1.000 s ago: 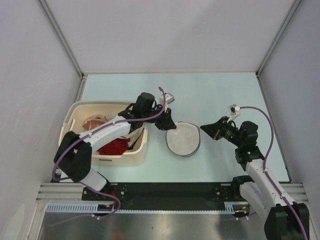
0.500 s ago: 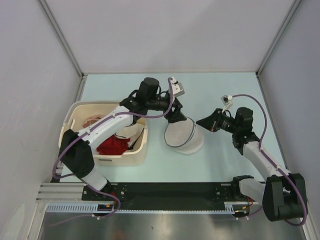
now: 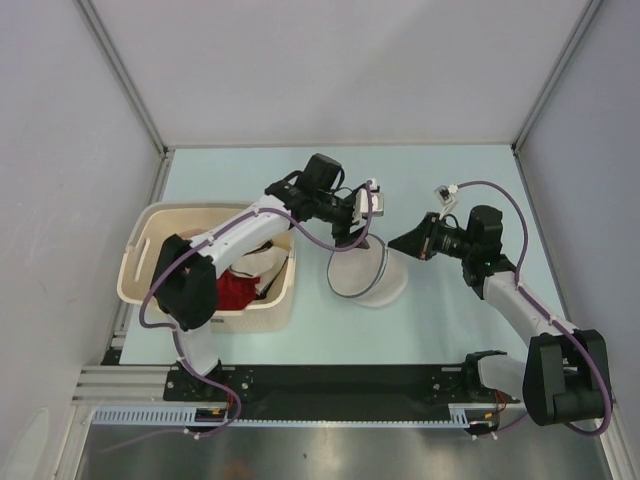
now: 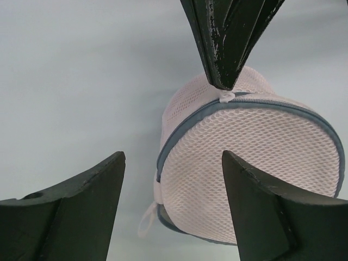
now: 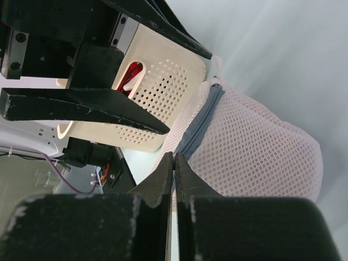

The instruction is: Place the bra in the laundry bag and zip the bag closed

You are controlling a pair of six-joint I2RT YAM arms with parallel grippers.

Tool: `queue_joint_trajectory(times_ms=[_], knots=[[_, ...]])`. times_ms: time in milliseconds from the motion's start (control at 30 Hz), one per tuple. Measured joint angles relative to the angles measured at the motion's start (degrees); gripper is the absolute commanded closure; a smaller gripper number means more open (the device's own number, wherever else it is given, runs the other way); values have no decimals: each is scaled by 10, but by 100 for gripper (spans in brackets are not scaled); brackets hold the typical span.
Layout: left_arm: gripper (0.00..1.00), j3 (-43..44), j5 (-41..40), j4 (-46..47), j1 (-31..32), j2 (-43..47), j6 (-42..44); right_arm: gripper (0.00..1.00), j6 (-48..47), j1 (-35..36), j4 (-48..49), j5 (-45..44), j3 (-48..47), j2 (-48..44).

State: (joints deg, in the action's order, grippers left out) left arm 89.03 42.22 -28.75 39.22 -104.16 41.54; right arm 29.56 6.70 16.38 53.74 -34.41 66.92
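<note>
Opening the laundry bag (image 3: 372,282), standing mid-way across the surface (image 3: 450,180) at 3 o'clock of the basket (image 3: 140,280), seems in hand: right end effector (image 5: 174,160) clenched on its zip tab (image 4: 225,97), left end effector (image 4: 173,157) released at its 12 o'clock, unzipping next; bra unseen.

You're looking down on a pale mint worktop (image 3: 440,320), matte and evenly lit, with only soft shadows. Plain grey-white panels (image 3: 340,70) close it in at the back and on both sides, joined by slim aluminium posts (image 3: 118,70). Along the near edge runs a black strip (image 3: 350,380), then a brushed metal plate (image 3: 330,455).
</note>
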Motion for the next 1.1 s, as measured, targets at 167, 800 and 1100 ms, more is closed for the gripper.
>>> queue_joint_trajectory(times_ms=[167, 800, 1100], knots=[[27, 23, 3, -15, 6, -13, 50, 100, 0, 5, 0, 9, 0, 2], [100, 92, 45, -100, 27, -89, 75, 100, -1, 15, -20, -5, 0, 0], [100, 95, 43, -54, -12, -90, -143, 100, -19, 16, -53, -93, 51, -125]])
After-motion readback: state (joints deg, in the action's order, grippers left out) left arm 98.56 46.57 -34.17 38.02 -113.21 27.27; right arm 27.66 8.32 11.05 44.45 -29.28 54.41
